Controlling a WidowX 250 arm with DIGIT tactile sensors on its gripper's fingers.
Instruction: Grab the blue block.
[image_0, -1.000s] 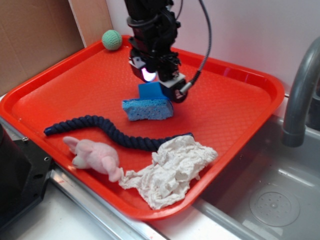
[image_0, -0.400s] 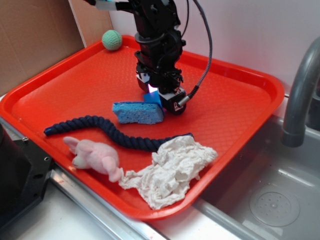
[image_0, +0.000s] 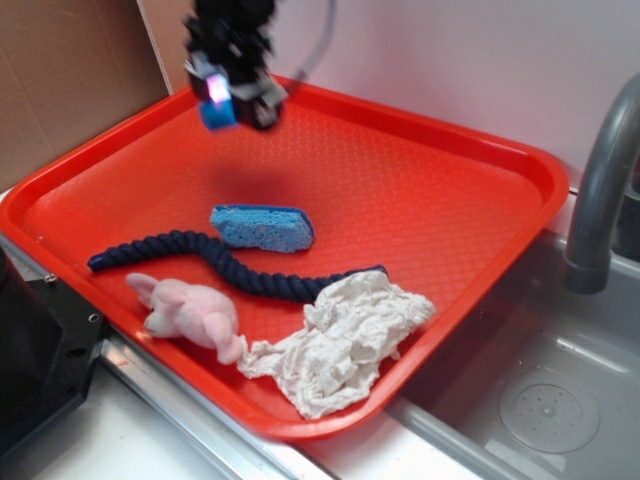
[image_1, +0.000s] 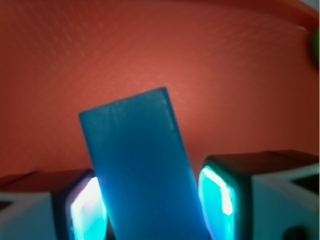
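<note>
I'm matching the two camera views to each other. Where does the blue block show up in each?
Exterior: the blue block hangs at upper left, held in the gripper above the red tray.
Wrist: the block fills the centre, tilted, between the lit fingers.
Shared landmark: the tray floor.

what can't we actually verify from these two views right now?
- Exterior: the gripper is motion-blurred, so finger contact on the blue block is unreadable; the arm above is cut off by the top edge.
- Wrist: the block's lower end runs off the bottom edge; sponge, rope and cloth are out of frame.
- Wrist: a green blur at the right edge is cut off, unidentifiable.
</note>
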